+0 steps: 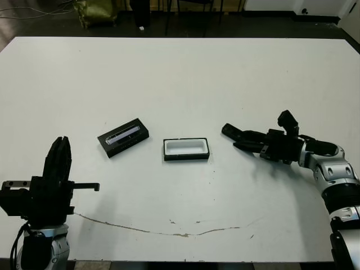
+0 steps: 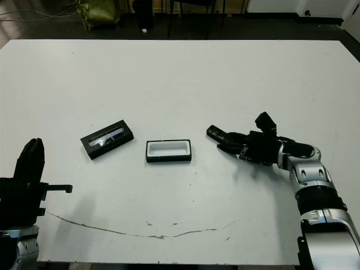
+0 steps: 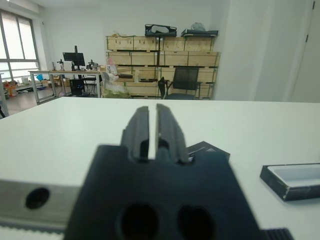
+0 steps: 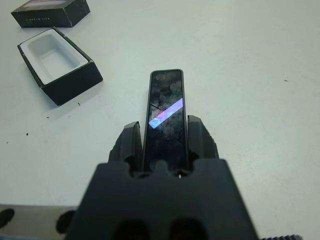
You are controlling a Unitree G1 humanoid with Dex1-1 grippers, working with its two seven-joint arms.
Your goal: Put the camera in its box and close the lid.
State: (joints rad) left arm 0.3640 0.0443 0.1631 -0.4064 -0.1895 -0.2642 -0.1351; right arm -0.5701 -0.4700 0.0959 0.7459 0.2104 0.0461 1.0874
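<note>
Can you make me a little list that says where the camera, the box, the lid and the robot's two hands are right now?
camera: slim black bar, clamped between the right gripper's fingers, right of the box
box: shallow black tray with white lining, open and empty, mid-table
lid: flat black cover with a silvery strip, on the table left of the box, apart from it
left gripper: fingers nearly together, holding nothing, at the near left edge

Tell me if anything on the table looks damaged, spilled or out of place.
Only the table: a long thin crack or scratch runs along its near edge. The box sits open, the lid beside it, the camera in the right gripper.
</note>
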